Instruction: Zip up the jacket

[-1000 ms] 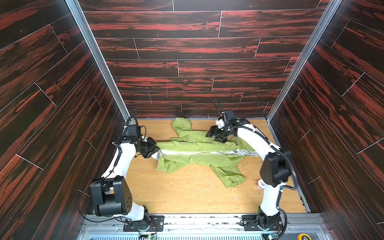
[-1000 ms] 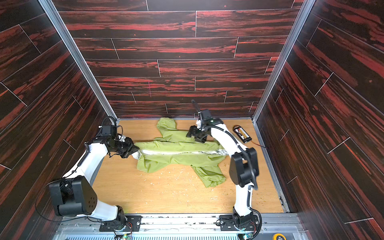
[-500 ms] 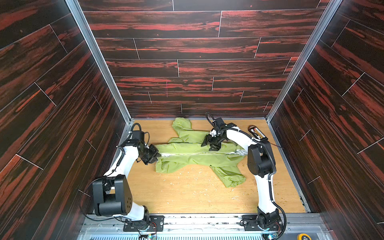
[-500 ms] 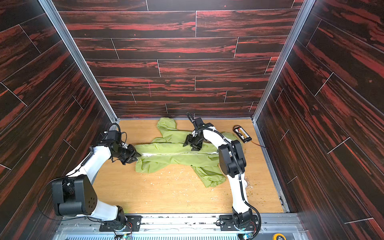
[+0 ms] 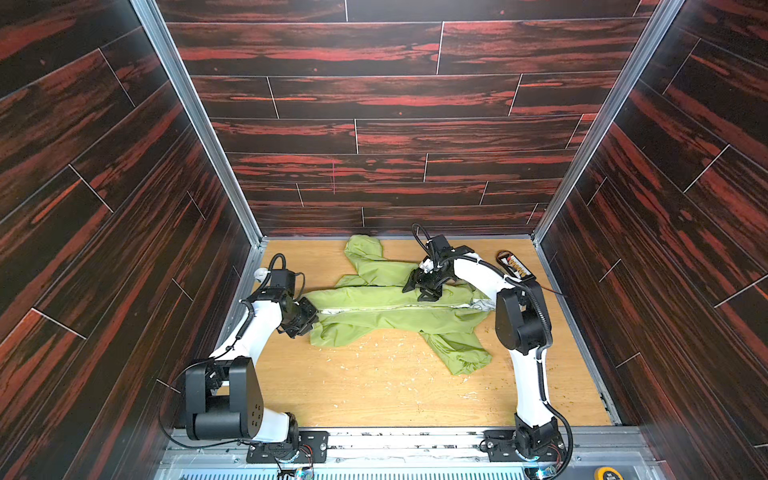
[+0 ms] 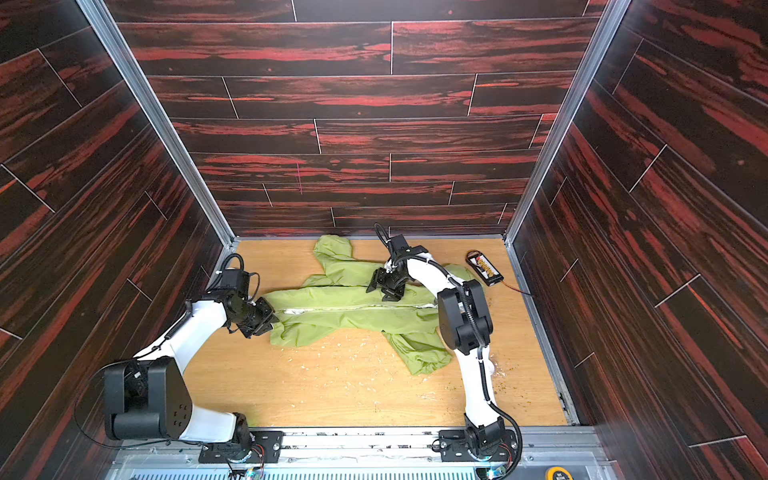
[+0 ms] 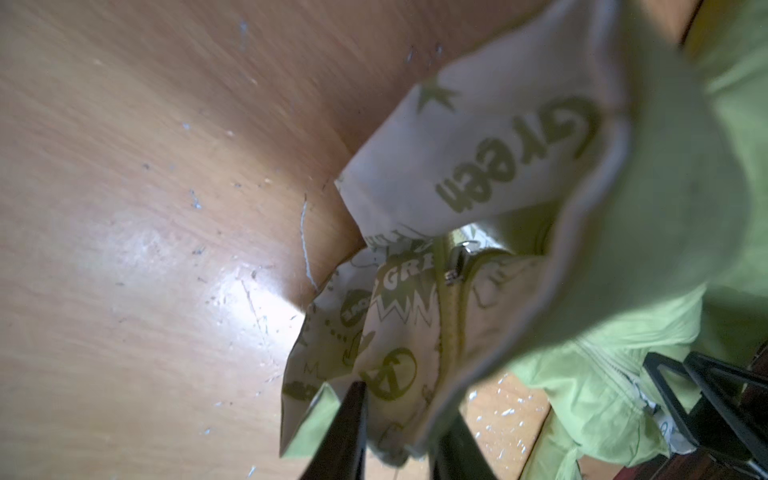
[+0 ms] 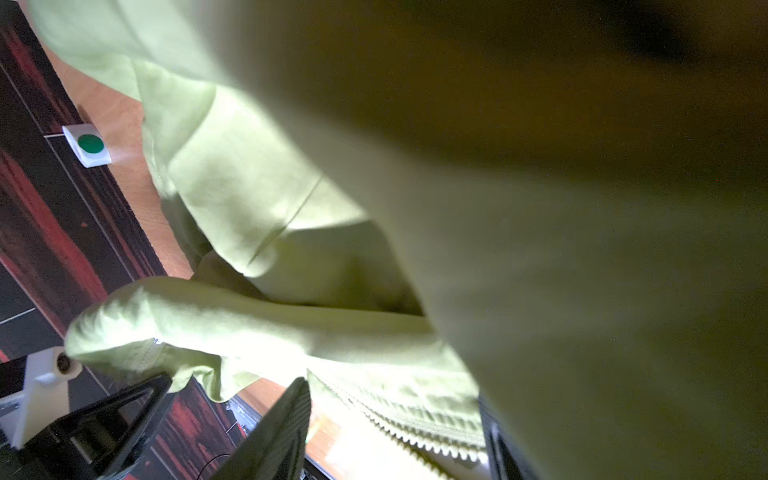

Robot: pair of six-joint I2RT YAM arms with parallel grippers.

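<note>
1. The left claw (image 7: 405, 401) has its jaws a little apart, with the hem corner of the jacket (image 7: 665, 208) bunched between them. I cannot tell whether they pinch the cloth or only straddle it.
2. Just past that hem, near the middle of the left wrist view, the metal zipper slider (image 7: 459, 257) sits low on its track. The white printed lining (image 7: 478, 166) is folded open beyond it. By that, most of the zip looks left to run.
3. The right claw (image 5: 422, 291) stands wide open and grips nothing. It is low over the jacket's far panel, right of centre in both top views. A loose row of zipper teeth (image 8: 415, 436) crosses between its fingers in the right wrist view.
4. The jacket lies spread across the middle of the counter (image 5: 374, 395), hem to the left and collar end to the right. One sleeve (image 5: 365, 253) points toward the top of the frame, the other toward the lower right.
5. The cloth looks thin, light and limp, likely slick, so it should ruck up rather than resist a pull. I would pin the hem taut below the slider with one claw. The other should take the small pull tab and draw it straight along the track.
</note>
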